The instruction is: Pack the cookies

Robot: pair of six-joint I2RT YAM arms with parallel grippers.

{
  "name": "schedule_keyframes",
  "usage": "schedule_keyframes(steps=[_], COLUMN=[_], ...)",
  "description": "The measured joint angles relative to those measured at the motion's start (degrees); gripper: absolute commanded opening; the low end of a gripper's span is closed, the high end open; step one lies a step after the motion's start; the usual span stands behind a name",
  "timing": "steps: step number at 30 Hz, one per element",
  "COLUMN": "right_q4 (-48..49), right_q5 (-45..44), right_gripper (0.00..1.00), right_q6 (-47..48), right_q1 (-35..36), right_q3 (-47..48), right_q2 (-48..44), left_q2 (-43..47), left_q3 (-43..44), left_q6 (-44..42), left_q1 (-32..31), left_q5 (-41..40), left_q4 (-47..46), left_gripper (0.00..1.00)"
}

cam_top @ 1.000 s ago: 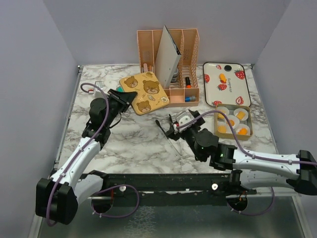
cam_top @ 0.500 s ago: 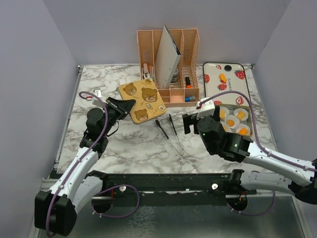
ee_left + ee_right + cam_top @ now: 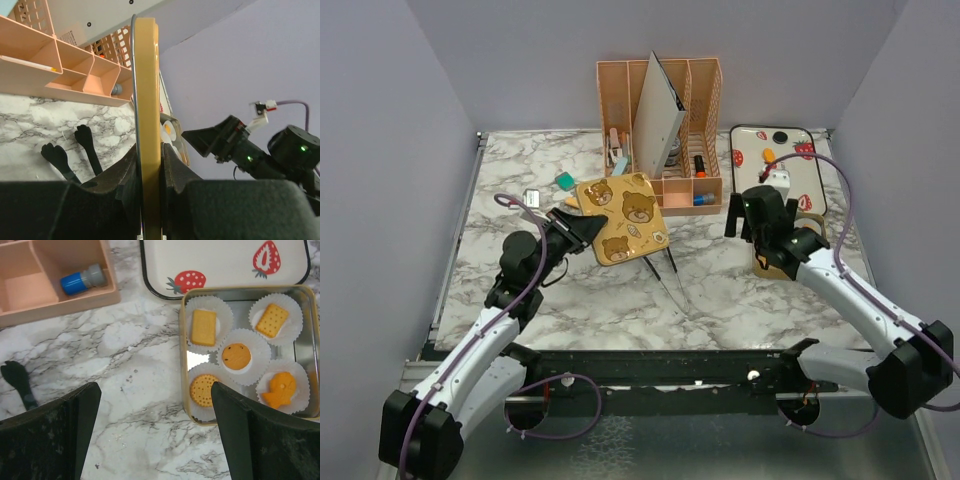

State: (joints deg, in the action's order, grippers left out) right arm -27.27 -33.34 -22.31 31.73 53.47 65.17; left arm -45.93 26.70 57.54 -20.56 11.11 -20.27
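Several orange-yellow cookies sit in white paper cups in a gold tin [image 3: 184, 407]: a rectangular one [image 3: 203, 327], a square one [image 3: 272, 320], a round one [image 3: 236, 356], a dotted round one [image 3: 202, 390] and a fish-shaped one [image 3: 280, 390]. One more cookie [image 3: 769, 156] lies on the strawberry tray [image 3: 807, 175]. My right gripper [image 3: 150, 395] is open and empty above the tin's left edge, and it also shows in the top view [image 3: 748, 222]. My left gripper [image 3: 148, 155] is shut on the yellow bear-print lid [image 3: 625, 218] and holds its edge off the table.
Black tongs [image 3: 658, 268] lie on the marble between the arms. A peach desk organizer [image 3: 660, 110] stands at the back with a grey sheet in it. A blue-capped item [image 3: 82, 279] lies in its front compartment. Small items lie at the back left.
My right arm has left the tongs on the table and swung right and back to above the tin. My left gripper has carried the bear lid toward the front.
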Motion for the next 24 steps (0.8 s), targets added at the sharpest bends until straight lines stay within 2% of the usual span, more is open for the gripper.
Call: schedule_keyframes(steps=[7,15,24], right_q4=[2.2,5.0,7.9], right_q5=[9.6,15.7,23.3], right_gripper=[0.98,0.9,0.88], right_q6=[-1.7,-1.8,-0.7], right_q1=[-12.9,-13.7,-13.7], right_q3=[-2.4,-5.7,-5.7], right_q2=[7.5,16.8,17.5], left_q2=[0.0,-1.9,-3.6], left_q3=[-0.9,-0.9,-0.9], left_q6=[0.1,0.3,0.5], left_q1=[-1.0,-1.5,-1.7], left_q5=[0.0,0.9,1.5], left_q4=[-0.6,-1.8,-2.7], left_gripper=[0.0,0.0,0.0])
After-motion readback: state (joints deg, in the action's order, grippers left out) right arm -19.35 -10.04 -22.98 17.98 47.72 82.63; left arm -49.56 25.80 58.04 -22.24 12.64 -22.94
